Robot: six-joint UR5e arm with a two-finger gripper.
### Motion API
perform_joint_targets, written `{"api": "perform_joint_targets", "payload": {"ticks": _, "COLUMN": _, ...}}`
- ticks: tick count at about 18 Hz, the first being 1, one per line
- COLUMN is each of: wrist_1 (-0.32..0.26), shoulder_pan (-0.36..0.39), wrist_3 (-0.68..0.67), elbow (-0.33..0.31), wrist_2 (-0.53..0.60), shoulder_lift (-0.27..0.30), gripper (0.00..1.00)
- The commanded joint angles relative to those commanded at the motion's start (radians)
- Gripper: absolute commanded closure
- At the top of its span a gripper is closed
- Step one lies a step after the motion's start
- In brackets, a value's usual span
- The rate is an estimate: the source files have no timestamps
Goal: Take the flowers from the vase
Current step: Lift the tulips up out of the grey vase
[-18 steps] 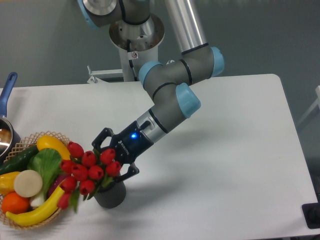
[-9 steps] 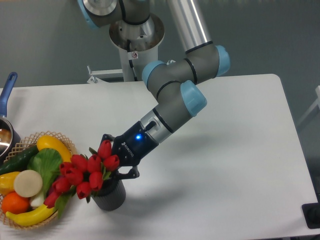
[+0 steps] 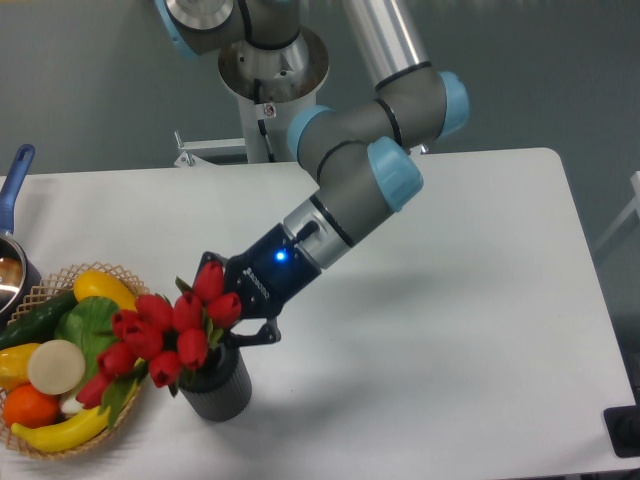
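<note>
One bunch of flowers (image 3: 165,335) leaning left out of the vase (image 3: 218,385), stems seemingly not yet clear of the rim. Gripper (image 3: 228,318) pressed in low behind the buds, apparently closed about the stems, though fingers mostly hidden. Reached in from the right, likely to avoid the basket (image 3: 40,447) alongside

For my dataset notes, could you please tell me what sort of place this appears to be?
Probably a robotics lab staged as a kitchen: a pedestal-mounted arm at a plain white table, with a basket of produce and a saucepan.
</note>
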Motion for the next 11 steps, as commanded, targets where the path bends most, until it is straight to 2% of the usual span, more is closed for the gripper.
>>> {"api": "perform_joint_targets", "payload": {"ticks": 7, "wrist_1": 0.0, "shoulder_pan": 0.02, "wrist_3": -0.147, "elbow": 0.118, "wrist_2": -0.037, "shoulder_lift": 0.02, "gripper": 0.91}}
{"api": "perform_joint_targets", "payload": {"ticks": 9, "wrist_1": 0.0, "shoulder_pan": 0.041, "wrist_3": -0.192, "elbow": 0.141, "wrist_2": -0.049, "shoulder_lift": 0.021, "gripper": 0.91}}
{"api": "perform_joint_targets", "payload": {"ticks": 11, "wrist_1": 0.0, "shoulder_pan": 0.083, "wrist_3": -0.224, "elbow": 0.157, "wrist_2": -0.109, "shoulder_lift": 0.025, "gripper": 0.91}}
